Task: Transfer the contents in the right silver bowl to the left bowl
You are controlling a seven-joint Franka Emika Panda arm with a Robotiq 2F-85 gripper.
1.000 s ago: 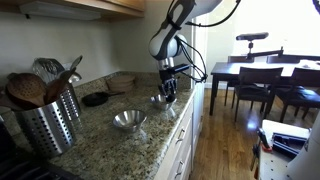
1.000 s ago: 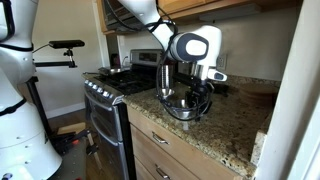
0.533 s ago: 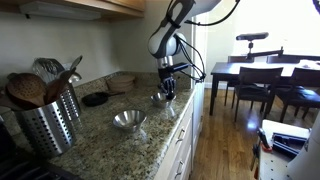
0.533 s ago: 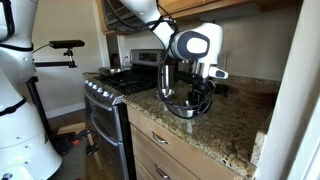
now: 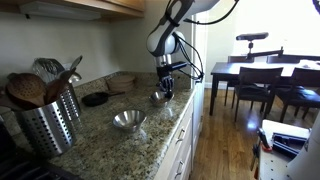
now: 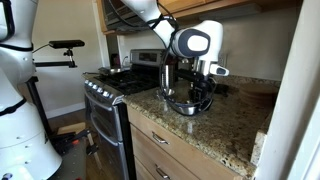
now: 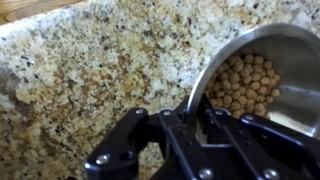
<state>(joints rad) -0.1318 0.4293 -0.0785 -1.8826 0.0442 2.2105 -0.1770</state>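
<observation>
Speckled granite countertop (image 7: 80, 60) spread beneath the jaws. A flat black pan (image 5: 95, 99) sat near the jaws, toward the wall. Well apart from the jaws, down the counter, stood a perforated steel utensil holder (image 5: 45, 125) filled with wooden spoons (image 5: 28, 88). Beyond the jaws, off the counter, stood a dark dining table (image 5: 250, 72) with chairs (image 5: 255, 92). A stove (image 6: 105, 100) stood well away from them.

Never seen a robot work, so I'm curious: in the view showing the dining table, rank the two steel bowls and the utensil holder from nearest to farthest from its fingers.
1. Right bowl, rim pinched in the fingers.
2. Left bowl, nearer the camera.
3. Utensil holder, far left foreground.
</observation>
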